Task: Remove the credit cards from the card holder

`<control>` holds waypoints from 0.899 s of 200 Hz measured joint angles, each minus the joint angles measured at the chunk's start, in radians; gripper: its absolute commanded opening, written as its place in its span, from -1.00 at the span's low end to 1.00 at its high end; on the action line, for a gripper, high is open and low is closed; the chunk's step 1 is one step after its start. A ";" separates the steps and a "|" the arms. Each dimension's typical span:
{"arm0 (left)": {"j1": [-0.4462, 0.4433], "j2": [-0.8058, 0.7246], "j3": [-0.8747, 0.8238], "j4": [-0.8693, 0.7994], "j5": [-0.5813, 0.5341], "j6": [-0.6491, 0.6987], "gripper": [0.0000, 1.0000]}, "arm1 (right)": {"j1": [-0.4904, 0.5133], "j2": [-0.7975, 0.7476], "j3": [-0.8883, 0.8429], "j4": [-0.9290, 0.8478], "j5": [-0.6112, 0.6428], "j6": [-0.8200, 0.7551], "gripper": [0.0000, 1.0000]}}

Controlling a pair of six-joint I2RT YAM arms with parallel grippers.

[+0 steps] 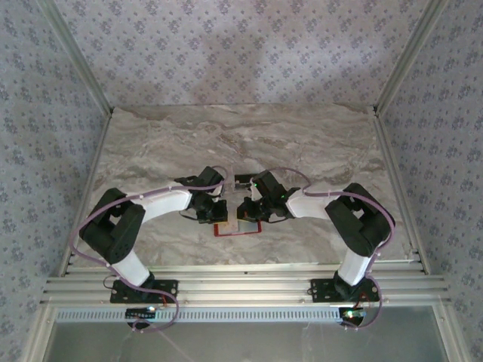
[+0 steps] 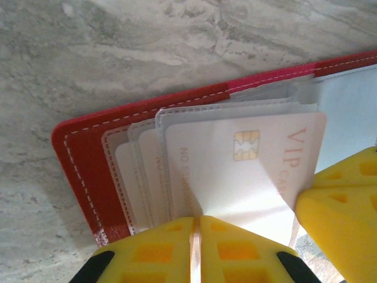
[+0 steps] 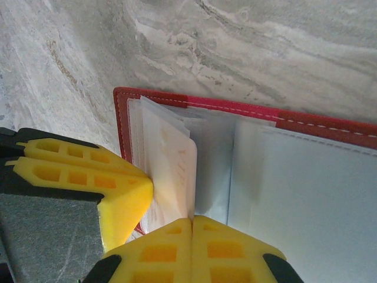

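Marble table [image 1: 226, 136] | arms [image 1: 162, 202] [image 1: 317, 204] bent inward | left hand [image 2: 195, 223] slightly open over card [image 2: 247, 177] | right hand [image 3: 191, 225] closed

A marble-look surface [image 1: 302, 143], grey-beige with darker veins, fills the floor of a small booth. Three walls close it in: a back wall [image 1: 241, 45], a left wall [image 1: 38, 151] and a right wall [image 1: 449, 151], all papered in pale lilac-grey with a small repeating floral motif. Slanted aluminium posts [image 1: 75, 56] mark the rear corners. Ribbed aluminium rails [image 1: 241, 286] run along the near edge, above a dull grey panel [image 1: 241, 343]. The light is soft and even, with a brighter patch on the back wall.
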 measured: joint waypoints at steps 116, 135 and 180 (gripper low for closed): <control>0.000 -0.011 -0.006 -0.027 -0.041 0.007 -0.81 | 0.000 -0.012 -0.001 0.000 0.001 0.000 -1.00; -0.002 -0.011 -0.005 -0.032 -0.047 0.013 -0.81 | 0.000 -0.012 -0.001 0.000 0.001 0.000 -1.00; -0.047 0.018 0.060 -0.135 -0.159 0.027 -0.80 | -0.005 -0.013 -0.001 -0.003 0.001 0.000 -1.00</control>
